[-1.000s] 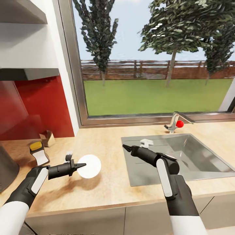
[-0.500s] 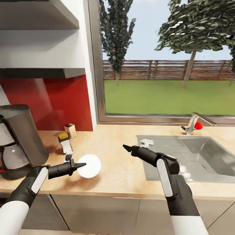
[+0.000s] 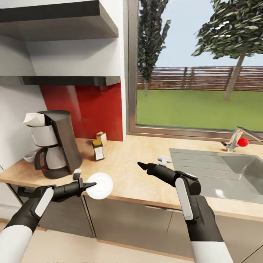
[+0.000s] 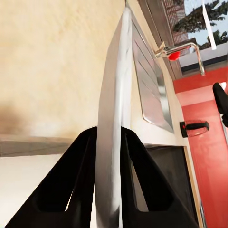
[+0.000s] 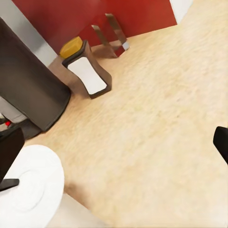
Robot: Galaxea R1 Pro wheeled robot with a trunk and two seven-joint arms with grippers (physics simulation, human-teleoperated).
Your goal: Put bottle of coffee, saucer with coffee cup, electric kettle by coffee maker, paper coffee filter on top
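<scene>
My left gripper (image 3: pixel 87 185) is shut on the rim of a white saucer (image 3: pixel 100 185), held on edge over the counter's front edge. In the left wrist view the saucer (image 4: pixel 113 118) sits between the two fingers. The black coffee maker (image 3: pixel 58 144) stands at the counter's left end with a white paper filter (image 3: pixel 34 119) on top. The bottle of coffee (image 3: pixel 97 149), brown with a yellow lid, stands on the counter to its right; the bottle (image 5: pixel 88 71) also appears in the right wrist view. My right gripper (image 3: pixel 141 166) hovers open and empty over the counter's middle.
A small tan box (image 3: pixel 101 138) stands against the red backsplash. The steel sink (image 3: pixel 204 164) with its faucet (image 3: pixel 235 140) lies at the right. Wall shelves (image 3: pixel 65 78) hang above the coffee maker. A white rounded item (image 3: pixel 28 157) sits behind the coffee maker's left side.
The whole view has swung left and drawn back: the coffee maker and shelves came into view, the sink slid right. Both arms keep their pose, the saucer still held.
</scene>
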